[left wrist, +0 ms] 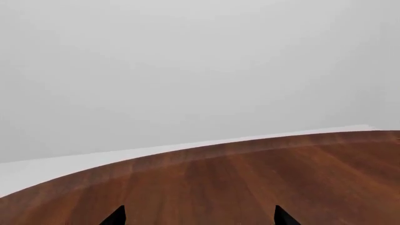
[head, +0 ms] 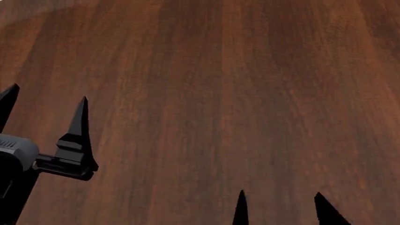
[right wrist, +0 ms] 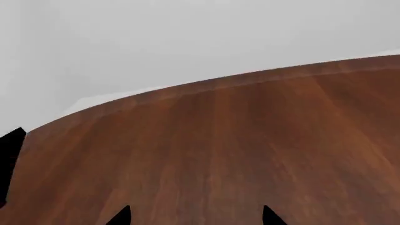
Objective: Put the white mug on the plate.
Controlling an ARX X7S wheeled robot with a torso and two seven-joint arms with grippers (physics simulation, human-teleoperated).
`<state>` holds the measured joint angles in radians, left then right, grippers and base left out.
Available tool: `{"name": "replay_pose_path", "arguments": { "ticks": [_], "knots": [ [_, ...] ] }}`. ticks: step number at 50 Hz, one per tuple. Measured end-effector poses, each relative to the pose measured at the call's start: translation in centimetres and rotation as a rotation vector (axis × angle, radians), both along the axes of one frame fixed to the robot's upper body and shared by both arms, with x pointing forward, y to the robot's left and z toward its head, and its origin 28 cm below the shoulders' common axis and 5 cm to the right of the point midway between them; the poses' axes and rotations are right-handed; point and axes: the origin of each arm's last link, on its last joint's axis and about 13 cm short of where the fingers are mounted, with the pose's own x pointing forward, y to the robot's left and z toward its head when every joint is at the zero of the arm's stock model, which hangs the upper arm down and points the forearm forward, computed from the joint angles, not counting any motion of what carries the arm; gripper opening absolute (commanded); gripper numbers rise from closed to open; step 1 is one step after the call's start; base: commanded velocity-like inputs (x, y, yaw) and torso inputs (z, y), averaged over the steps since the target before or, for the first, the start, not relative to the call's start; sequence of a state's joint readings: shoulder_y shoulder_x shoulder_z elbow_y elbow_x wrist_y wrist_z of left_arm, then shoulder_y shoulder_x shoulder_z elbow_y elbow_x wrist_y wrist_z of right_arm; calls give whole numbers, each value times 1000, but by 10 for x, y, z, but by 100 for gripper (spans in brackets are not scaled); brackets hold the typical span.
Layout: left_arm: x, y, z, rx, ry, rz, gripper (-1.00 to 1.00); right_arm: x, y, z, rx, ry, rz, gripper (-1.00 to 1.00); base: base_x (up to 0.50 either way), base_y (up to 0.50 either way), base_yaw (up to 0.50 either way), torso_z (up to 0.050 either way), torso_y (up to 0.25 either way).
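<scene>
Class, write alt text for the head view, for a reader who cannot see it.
A bare reddish-brown wooden table fills the view, with no mug or plate in sight. The black left gripper reaches in from the left side with its fingers apart, and only the two spread tips of the black right gripper rise from the bottom edge.

Your left pincer (head: 45, 101) sits at the left of the head view, its two black fingers pointing forward and spread apart, with nothing between them; the grey wrist block behind it shows at the frame's edge. Your right pincer (head: 281, 206) shows only as two dark fingertips low in that view, likewise parted and holding nothing.
</scene>
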<state>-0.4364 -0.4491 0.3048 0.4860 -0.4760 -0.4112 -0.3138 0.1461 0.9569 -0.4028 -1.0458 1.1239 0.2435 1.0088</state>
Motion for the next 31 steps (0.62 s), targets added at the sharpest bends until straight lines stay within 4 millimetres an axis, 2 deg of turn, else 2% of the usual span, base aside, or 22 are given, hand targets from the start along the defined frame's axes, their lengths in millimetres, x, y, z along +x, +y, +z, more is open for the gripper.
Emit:
{"name": "replay_pose_path", "arguments": {
  "ticks": [6, 12, 31],
  "knots": [
    [-2, -2, 0, 3, 5, 1, 100, 5, 16, 14, -95, -1, 100, 100, 0, 0, 0, 0, 0],
    [-4, -3, -1, 4, 9, 4, 100, 5, 22, 19, -181, 5, 136, 100, 0, 0, 0, 0, 0],
    [-10, -9, -16, 4, 49, -1, 100, 18, 24, 14, -324, 72, 179, 100, 0, 0, 0, 0, 0]
  ]
}}
